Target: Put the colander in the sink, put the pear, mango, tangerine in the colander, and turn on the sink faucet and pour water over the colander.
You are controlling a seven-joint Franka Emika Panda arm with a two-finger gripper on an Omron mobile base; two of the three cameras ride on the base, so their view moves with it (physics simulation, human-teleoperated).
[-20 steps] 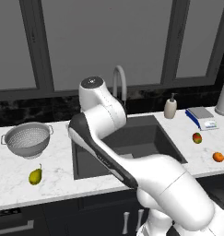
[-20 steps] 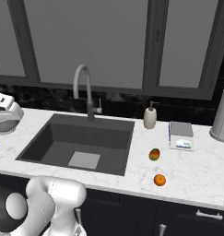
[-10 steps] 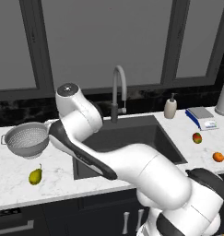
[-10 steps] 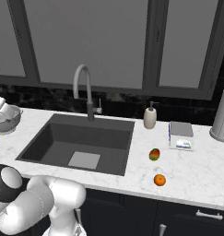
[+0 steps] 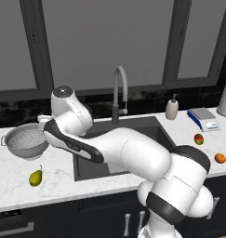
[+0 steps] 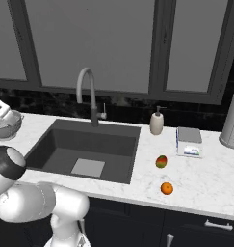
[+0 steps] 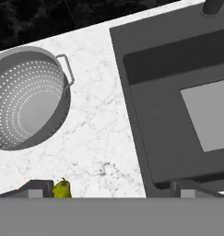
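One second is enough for the arm to swing from over the sink point(image 5: 128, 139) toward the left of the left base view, so that its hand now sits just beside the colander point(image 5: 25, 141) at the middle left. I judge this as the reach for the first step: nothing has yet gone into the basin, and the colander is the thing to lift.

Seen from the hand view, the gripper point(image 7: 106, 190) looks down on bare marble counter point(image 7: 102, 133) between colander and sink; the two finger tips sit wide apart at the bottom edge and hold nothing.

The colander fills the upper left of the hand view, a round silver-grey bowl dotted with small holes, upright and empty, one thin wire handle on its right rim. The pear point(image 7: 61, 189), yellow-green, peeks in at the lower left, touching the bottom edge. Right of the sink in the right base view, the mango point(image 6: 161, 161) and tangerine point(image 6: 166, 188) lie on the counter, near each other.
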